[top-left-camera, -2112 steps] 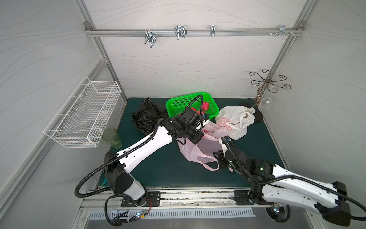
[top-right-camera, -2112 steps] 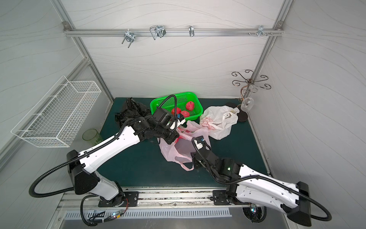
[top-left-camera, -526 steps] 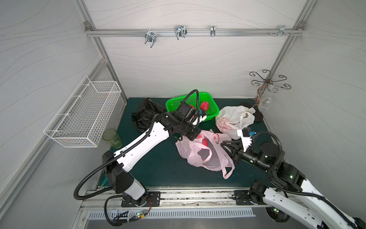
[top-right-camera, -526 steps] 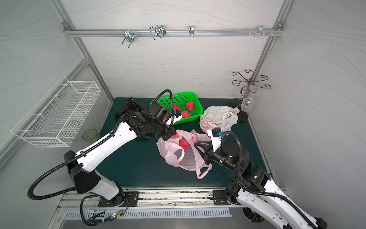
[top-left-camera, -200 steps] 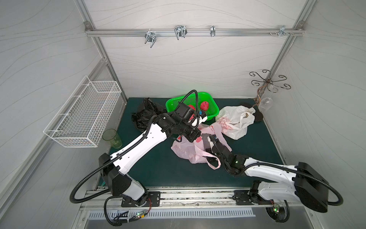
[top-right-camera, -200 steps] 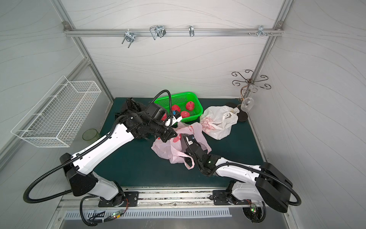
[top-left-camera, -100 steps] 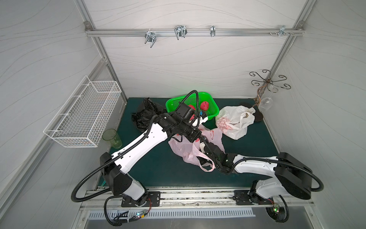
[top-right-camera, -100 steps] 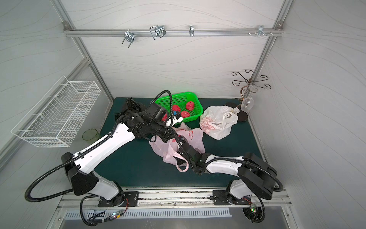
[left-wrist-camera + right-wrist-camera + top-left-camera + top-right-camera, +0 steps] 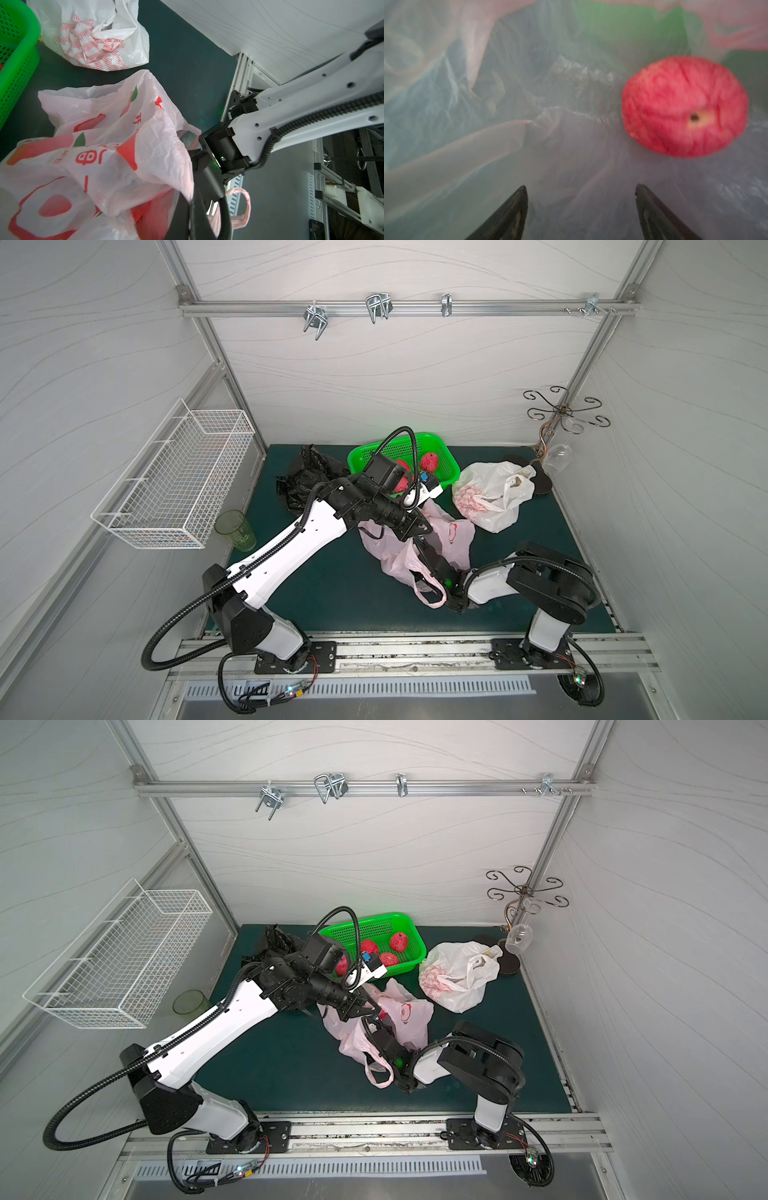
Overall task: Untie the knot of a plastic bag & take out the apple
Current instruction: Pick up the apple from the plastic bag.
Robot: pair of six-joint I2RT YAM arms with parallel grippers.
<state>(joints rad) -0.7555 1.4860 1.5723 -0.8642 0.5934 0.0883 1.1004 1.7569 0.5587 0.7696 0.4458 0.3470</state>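
Setting: white panelled walls close in a dark green mat [image 9: 332, 585], and we see both arms meeting over its middle.
Far left: we find a wire basket [image 9: 174, 481] fixed to the wall, and a green cup [image 9: 235, 529] standing on the mat just below it.
Back: a crumpled black bag [image 9: 307, 477] lies beside a green basket [image 9: 444, 464] that holds red apples [image 9: 429, 461].
Left arm: the left gripper [image 9: 357, 1009] has its jaws pressed together on the upper edge of the pink bag [image 9: 453, 539], so that edge stands raised off the mat.
Bag: its mouth gapes open, and one loop handle [image 9: 430, 597] trails toward the front of the mat.
Right arm: the right gripper [image 9: 581, 207] sits inside the bag's mouth, and we see its fingers spread with nothing between them.
Fruit: the apple [image 9: 685, 106] lies inside the pink bag, ahead of those fingers and off to one side, touching neither.
Right: a white bag [image 9: 494, 497] with red print sits just beside the green basket, and behind it we see a wine glass [image 9: 557, 456] hanging from a curled metal stand [image 9: 561, 410] in the corner.
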